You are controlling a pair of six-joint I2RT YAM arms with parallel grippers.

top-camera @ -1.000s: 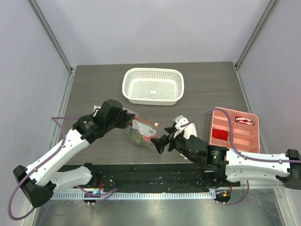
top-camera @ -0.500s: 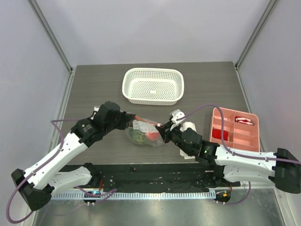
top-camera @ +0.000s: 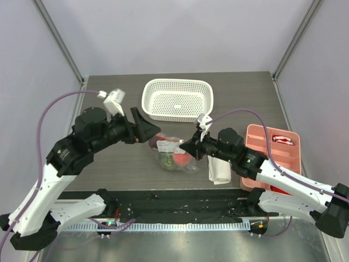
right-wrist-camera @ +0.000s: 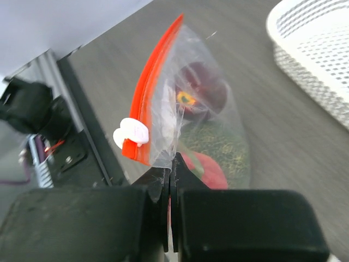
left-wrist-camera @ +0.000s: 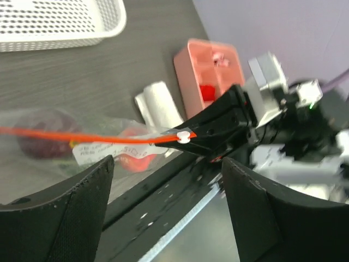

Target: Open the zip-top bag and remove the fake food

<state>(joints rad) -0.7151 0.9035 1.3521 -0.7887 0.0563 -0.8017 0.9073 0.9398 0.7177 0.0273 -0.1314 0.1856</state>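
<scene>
The zip-top bag point(top-camera: 173, 154) lies on the table's middle, its orange-red zip strip point(right-wrist-camera: 152, 93) lifted, with a white slider point(right-wrist-camera: 131, 134) at the strip's end. My right gripper point(top-camera: 186, 146) is shut on the bag's clear corner point(right-wrist-camera: 172, 161) just beside that slider. The fake food stays inside the bag: a dark red fruit point(right-wrist-camera: 199, 93), a bumpy green ball point(right-wrist-camera: 218, 143) and a pinkish-red fruit point(right-wrist-camera: 210, 170). Left of the bag, my left gripper point(top-camera: 151, 131) hangs open and holds nothing. In its own view the strip point(left-wrist-camera: 82, 134) runs in front of its fingertips point(left-wrist-camera: 106, 164).
A white perforated basket point(top-camera: 177, 98) stands behind the bag. A folded white cloth point(top-camera: 219, 170) lies right of the bag, under the right arm. Further right is a pink compartment tray point(top-camera: 286, 155) with red blocks. Grey walls close in the table's sides.
The left gripper let go of the bag, opened, and drew back up and to the left. The right gripper moved in from the front and shut on the bag's corner.
</scene>
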